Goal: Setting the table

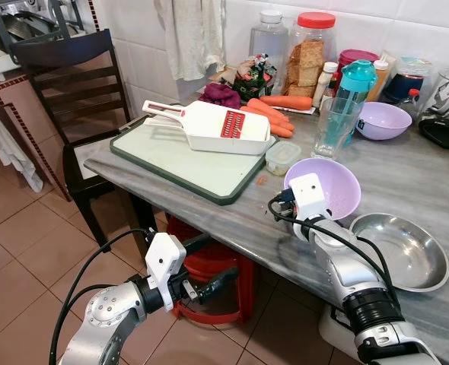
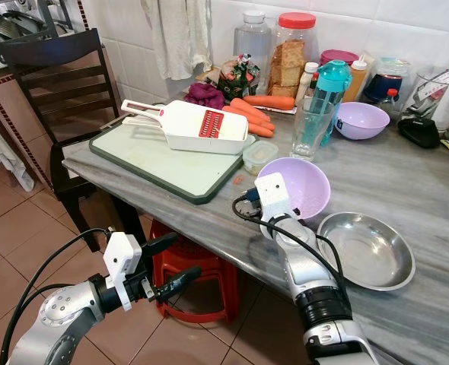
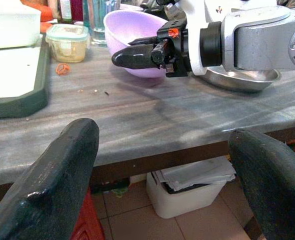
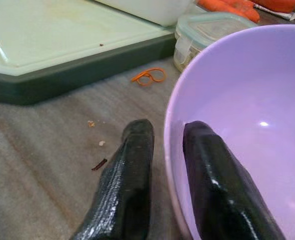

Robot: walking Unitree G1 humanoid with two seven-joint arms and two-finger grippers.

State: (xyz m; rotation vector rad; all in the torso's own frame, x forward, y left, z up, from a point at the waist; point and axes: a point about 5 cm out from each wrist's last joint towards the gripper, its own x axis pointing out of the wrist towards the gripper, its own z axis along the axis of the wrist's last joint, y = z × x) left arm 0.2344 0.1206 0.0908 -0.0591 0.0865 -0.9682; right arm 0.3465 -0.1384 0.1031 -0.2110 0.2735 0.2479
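Nearest, low on the left and below the tabletop edge, the left hand [image 1: 209, 283] hangs with its two black fingers spread wide and nothing between them, above the tiled floor [image 1: 19, 266] and in front of a red stool [image 1: 213, 266] tucked under the tabletop. Just beyond, on the right, the right hand [image 4: 160, 150] is open around the near left rim of a large purple bowl [image 1: 335, 186], one finger inside the wall and one outside. That bowl sits on the grey tabletop [image 1: 209, 205] near its front edge, with a steel bowl [image 1: 403, 251] just beside it on the right. Left of it lie a small lidded container [image 1: 282, 157] and a green cutting board [image 1: 186, 156] carrying a white slicer [image 1: 209, 125]. Farther back stand a drinking glass [image 1: 332, 125], a teal bottle [image 1: 356, 87], a smaller purple bowl [image 1: 384, 120], carrots [image 1: 274, 114] and jars [image 1: 308, 53] by the tiled wall.
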